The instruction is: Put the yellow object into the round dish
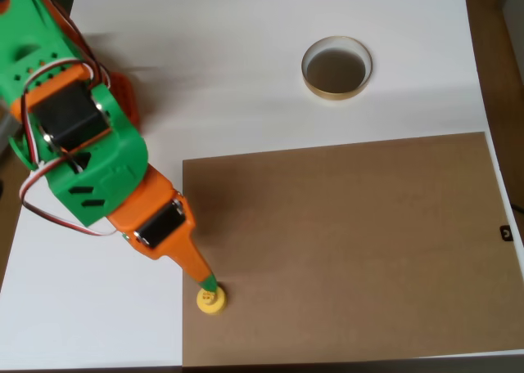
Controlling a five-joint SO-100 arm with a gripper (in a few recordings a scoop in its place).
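- While the overhead view looked straight down, we found the yellow object on the brown board, near that board's left edge and low in the picture.
- We saw the gripper of the green and orange arm reaching down onto the piece, its tip meeting the narrower knob on top.
- We could not tell whether the fingers were parted or pressed together (from above they merged into one tapering point), nor whether they had a hold on the knob.
- We noted the round dish on the white table, beyond the board's upper edge and well apart from the yellow piece; nothing lay inside it.
- We judged the task barely begun: the grasp was the step in hand, and the carry across the board remained.
- We reckoned the main risk was a weak pinch on so small a knob; a glancing closure could tip the piece or skid it off the board's near edge.
- We also thought a release short of the rim could bounce it onto the table, since the dish was small.
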